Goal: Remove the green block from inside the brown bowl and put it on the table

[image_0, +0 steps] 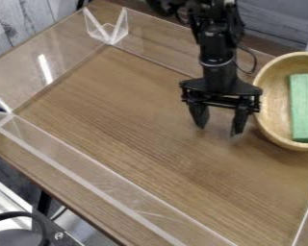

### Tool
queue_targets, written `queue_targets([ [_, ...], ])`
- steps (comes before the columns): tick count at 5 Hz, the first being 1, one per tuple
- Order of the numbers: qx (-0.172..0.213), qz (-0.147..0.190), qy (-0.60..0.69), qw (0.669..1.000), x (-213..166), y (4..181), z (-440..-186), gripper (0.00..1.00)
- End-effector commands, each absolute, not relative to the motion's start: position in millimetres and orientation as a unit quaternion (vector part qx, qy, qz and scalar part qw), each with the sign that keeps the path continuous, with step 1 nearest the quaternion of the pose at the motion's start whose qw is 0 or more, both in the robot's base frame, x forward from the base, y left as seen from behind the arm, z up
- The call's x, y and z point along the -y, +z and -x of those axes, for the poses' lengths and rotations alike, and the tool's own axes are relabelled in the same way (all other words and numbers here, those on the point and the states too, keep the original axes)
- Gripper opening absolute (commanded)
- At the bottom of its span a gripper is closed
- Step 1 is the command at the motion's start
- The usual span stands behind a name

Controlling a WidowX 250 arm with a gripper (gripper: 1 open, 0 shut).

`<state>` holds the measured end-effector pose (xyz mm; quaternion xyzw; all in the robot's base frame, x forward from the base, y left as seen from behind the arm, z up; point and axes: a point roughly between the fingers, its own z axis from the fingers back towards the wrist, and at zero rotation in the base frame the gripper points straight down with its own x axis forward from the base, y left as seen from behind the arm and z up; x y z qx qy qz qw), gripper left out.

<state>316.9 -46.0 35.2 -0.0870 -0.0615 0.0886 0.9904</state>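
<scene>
The green block point(304, 104) lies flat inside the brown bowl point(275, 133) at the right edge of the table point(118, 125). My gripper point(221, 122) hangs just left of the bowl, pointing down at the tabletop, fingers spread open with nothing between them. One dark fingertip point(243, 126) stands close to the bowl's outer wall; whether it touches I cannot tell. The bowl's right side runs out of the picture.
Low clear acrylic walls point(66, 159) edge the table at front and left. A clear acrylic corner piece point(107, 28) stands at the back left. The black arm point(214, 38) reaches down from the top.
</scene>
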Motion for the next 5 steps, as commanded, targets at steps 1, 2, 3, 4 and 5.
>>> queue_targets([
  [1, 0.089, 0.093, 0.073, 0.989, 52.3, 57.1, -329.2, 1.00],
  [2, 0.081, 0.093, 0.078, 0.989, 53.9, 47.4, -339.3, 1.00],
  [3, 0.072, 0.092, 0.082, 0.990, 56.3, 37.1, -350.7, 1.00],
  [4, 0.082, 0.084, 0.077, 0.990, 59.4, 48.0, -347.2, 1.00],
  [5, 0.092, 0.077, 0.073, 0.990, 62.6, 59.0, -343.5, 1.00],
])
